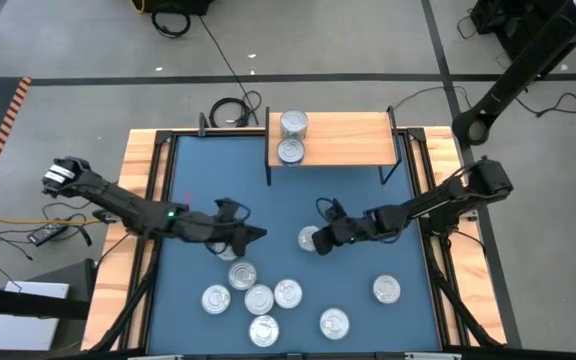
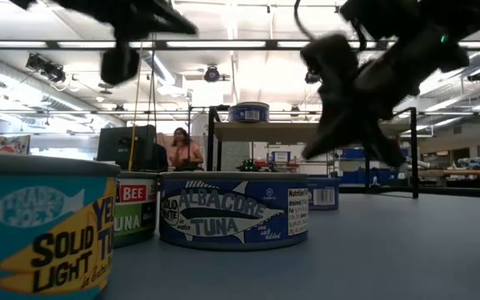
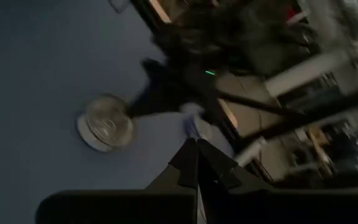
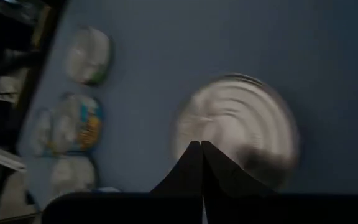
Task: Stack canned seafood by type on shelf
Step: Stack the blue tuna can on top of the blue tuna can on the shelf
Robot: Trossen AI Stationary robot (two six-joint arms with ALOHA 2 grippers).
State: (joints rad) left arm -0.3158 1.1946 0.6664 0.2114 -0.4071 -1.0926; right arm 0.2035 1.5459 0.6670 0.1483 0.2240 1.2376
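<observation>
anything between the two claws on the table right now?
One tin, lying right beside the right claw; otherwise bare blue table across to the left claw. The high view shows it.

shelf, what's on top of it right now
Two cans sit on the shelf near its left end, touching, one behind the other. From above only their silver lids show, so their labels are hidden. The rest of the board is bare.

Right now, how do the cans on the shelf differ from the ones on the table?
The two shelf cans sit raised on the wood shelf, touching in a line; the table cans lie low on the blue table, mostly clustered, three apart. All are flat round tins with silver lids.
</observation>
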